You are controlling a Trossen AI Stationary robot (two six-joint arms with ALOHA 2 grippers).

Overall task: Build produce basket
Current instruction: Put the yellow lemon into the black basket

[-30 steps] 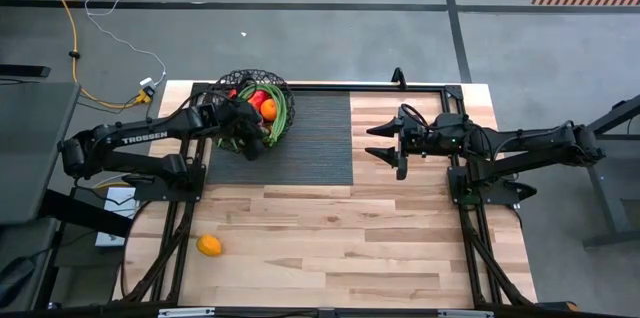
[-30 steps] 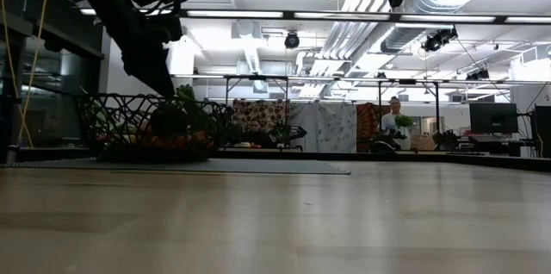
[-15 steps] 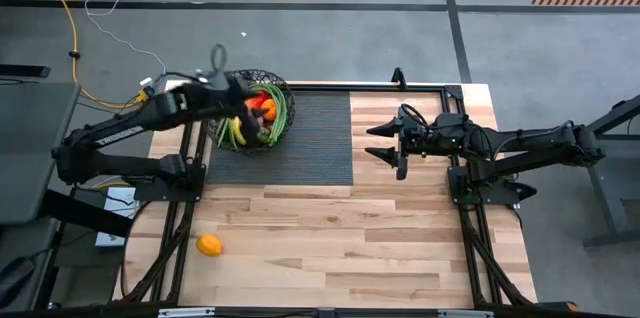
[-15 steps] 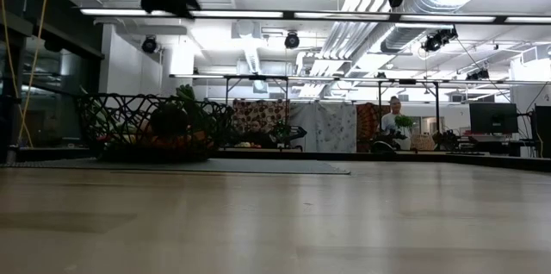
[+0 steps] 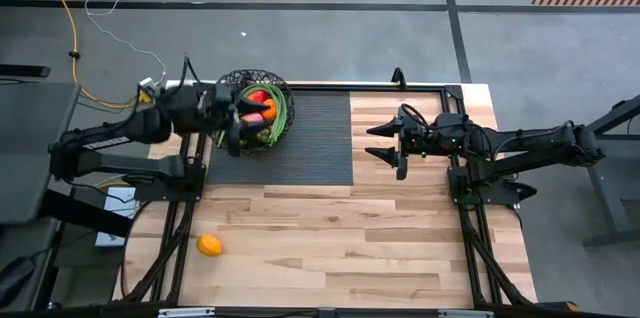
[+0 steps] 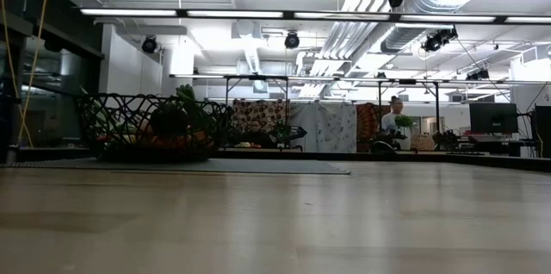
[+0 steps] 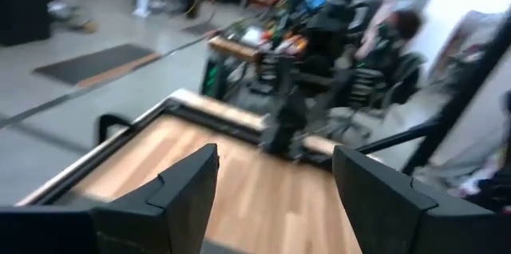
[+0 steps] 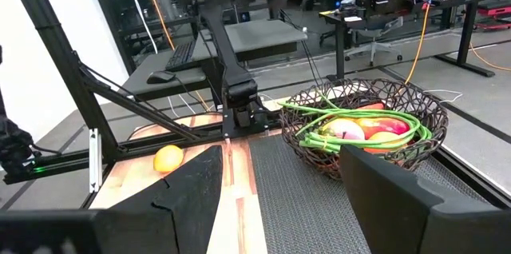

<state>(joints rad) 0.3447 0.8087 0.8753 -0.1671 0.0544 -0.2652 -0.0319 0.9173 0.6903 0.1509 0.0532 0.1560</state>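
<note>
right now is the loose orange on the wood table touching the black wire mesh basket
Apart. The high view shows the orange alone on bare wood near the front left corner, with a wide stretch of table between it and the black wire mesh basket.

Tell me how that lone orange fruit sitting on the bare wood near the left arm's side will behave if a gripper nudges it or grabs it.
The orange fruit looks round, so a nudge would probably send it rolling across the smooth wooden table. Nothing stands beside it to stop it except the black frame rail on its left. Its rounded skin may slip from two narrow fingers unless gripped across the middle.
</note>
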